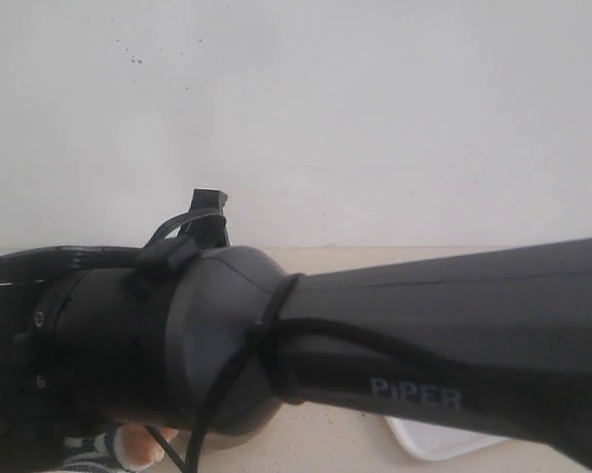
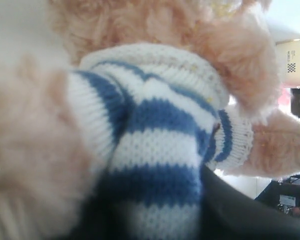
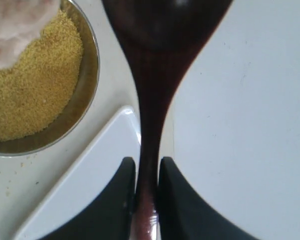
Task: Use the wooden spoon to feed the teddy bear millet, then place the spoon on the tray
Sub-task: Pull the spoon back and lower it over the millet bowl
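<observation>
The teddy bear [image 2: 154, 130] fills the left wrist view, showing fuzzy tan-pink fur and a blue-and-white striped shirt. My left gripper [image 2: 159, 205] is shut on its body, and a dark finger [image 2: 239, 212] presses the shirt. A little of the bear [image 1: 128, 448] peeks out at the bottom left of the exterior view. My right gripper [image 3: 147, 165] is shut on the thin handle of the wooden spoon [image 3: 154, 75], held above the white tray [image 3: 239, 140]. Yellow millet [image 3: 30, 85] lies in the steel bowl [image 3: 88, 82], with a fuzzy part of the bear [image 3: 15, 22] over it.
A black arm marked PIPER [image 1: 414, 335] crosses the exterior view and hides most of the table. A corner of the tray [image 1: 438, 441] shows under it. A plain white wall [image 1: 325, 108] stands behind. A few millet grains lie on the cream table [image 3: 10, 185] beside the bowl.
</observation>
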